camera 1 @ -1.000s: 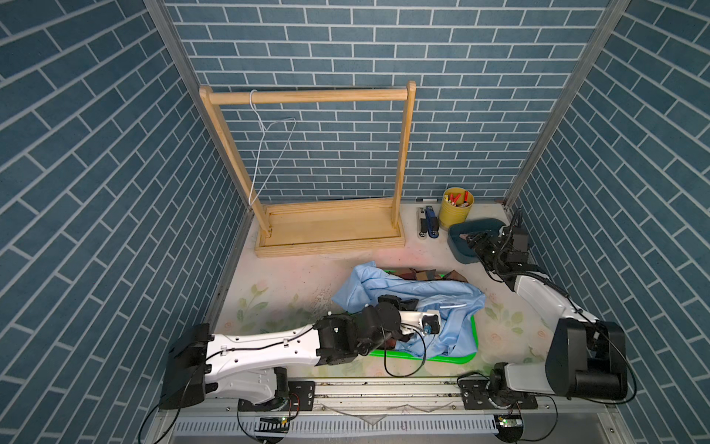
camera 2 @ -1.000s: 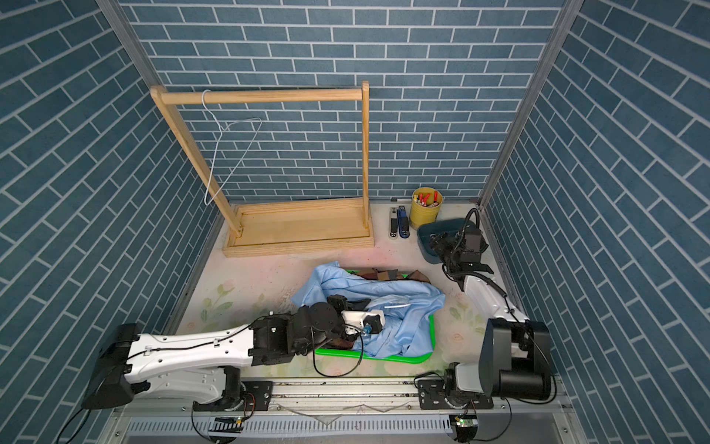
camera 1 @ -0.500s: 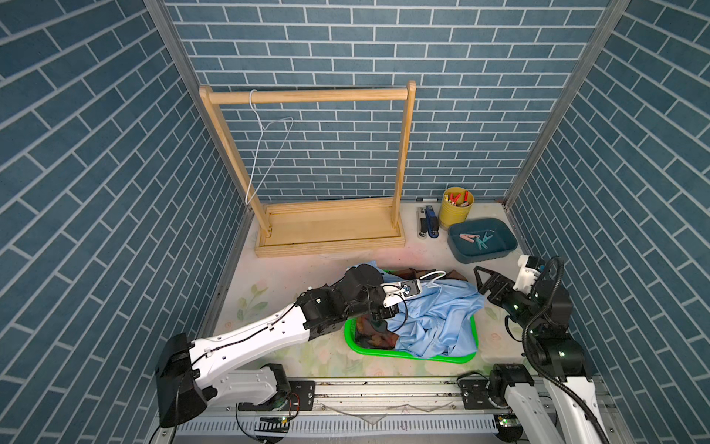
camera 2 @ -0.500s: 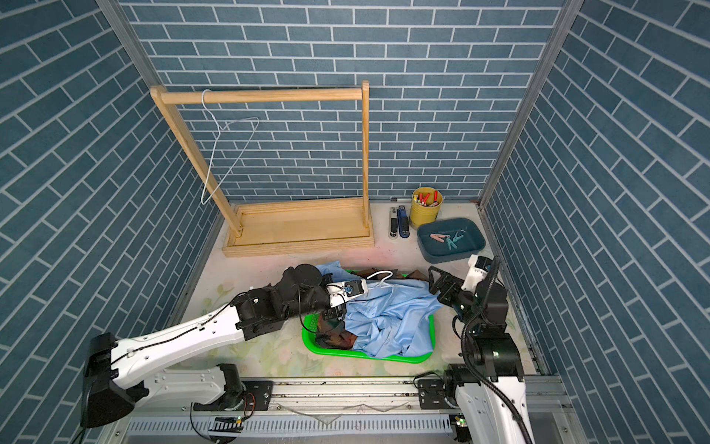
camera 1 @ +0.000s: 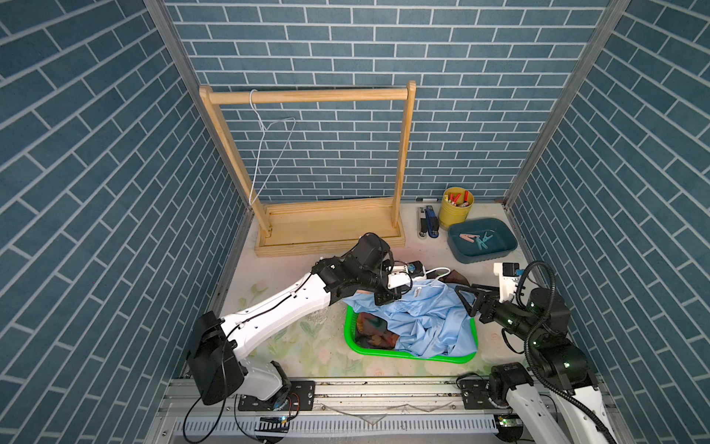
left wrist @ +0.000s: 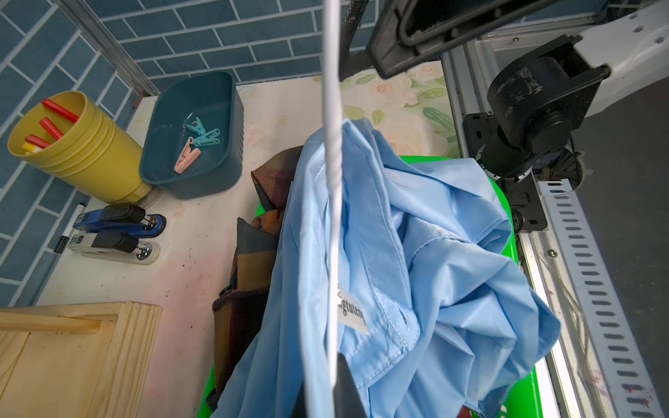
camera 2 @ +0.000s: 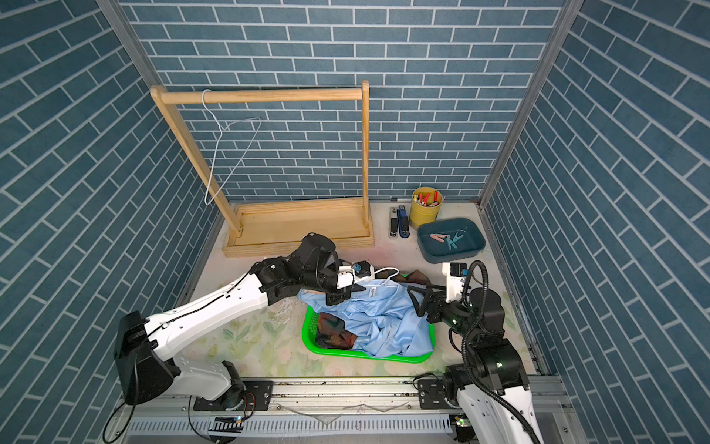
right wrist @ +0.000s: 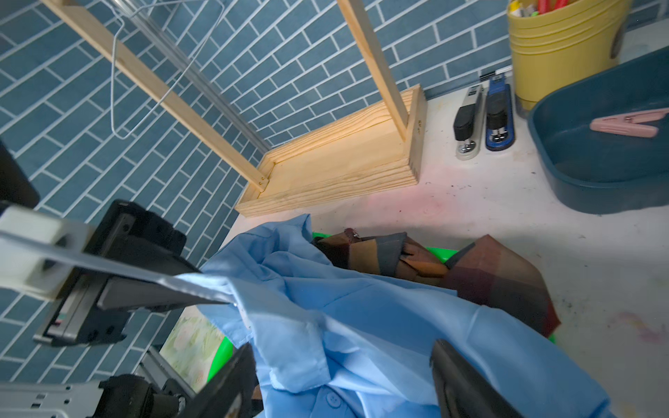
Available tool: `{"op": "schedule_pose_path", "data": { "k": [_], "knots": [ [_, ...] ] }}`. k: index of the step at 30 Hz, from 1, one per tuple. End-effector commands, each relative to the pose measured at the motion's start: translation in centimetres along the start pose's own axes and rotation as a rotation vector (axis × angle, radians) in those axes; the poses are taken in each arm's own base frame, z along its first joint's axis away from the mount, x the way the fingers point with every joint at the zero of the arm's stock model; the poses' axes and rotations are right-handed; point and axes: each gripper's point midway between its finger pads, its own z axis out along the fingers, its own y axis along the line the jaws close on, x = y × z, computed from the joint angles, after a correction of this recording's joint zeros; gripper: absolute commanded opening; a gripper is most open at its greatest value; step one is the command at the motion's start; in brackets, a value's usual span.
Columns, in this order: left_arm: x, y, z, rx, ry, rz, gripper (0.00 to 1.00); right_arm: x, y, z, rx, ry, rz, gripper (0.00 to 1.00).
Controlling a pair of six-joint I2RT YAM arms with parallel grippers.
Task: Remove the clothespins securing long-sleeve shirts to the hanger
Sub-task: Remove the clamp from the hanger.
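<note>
The right gripper (camera 1: pixel 463 301) has moved off the bin (camera 1: pixel 484 256) holding the clothespins (left wrist: pixel 197 143) (right wrist view shows only pink); blue shirt (right wrist: pixel 362 318) lies between its wide-open fingers (right wrist: pixel 463 383), ungripped. The left gripper (left wrist: pixel 324 396) clamps the hanger (left wrist: pixel 331 144).

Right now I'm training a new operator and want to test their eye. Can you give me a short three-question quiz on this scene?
1. True or false: the clothespins lie in the blue tub.
2. Fill in: the right fingers stand ___.
3. The left fingers pinch: A a clothespin, B the tub, C a white hanger.
Key: 1 true; 2 open; 3 C.
</note>
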Motion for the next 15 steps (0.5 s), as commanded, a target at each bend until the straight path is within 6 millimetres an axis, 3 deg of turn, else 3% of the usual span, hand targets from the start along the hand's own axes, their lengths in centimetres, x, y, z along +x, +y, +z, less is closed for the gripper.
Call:
{"op": "schedule_pose_path", "data": {
  "k": [1, 7, 15],
  "knots": [
    [0.9, -1.6, -0.7, 0.139, 0.035, -0.027, 0.00, -0.2, 1.8, 0.7, -0.099, -0.010, -0.101, 0.76],
    [2.1, -0.7, -1.1, 0.239, 0.033, -0.127, 0.00, 0.1, 1.7, 2.8, -0.073, 0.029, -0.150, 0.75],
    [2.5, -0.3, -0.7, 0.305, 0.022, -0.169, 0.00, -0.3, 3.4, 5.6, -0.152, 0.062, -0.203, 0.75]
  ]
}}
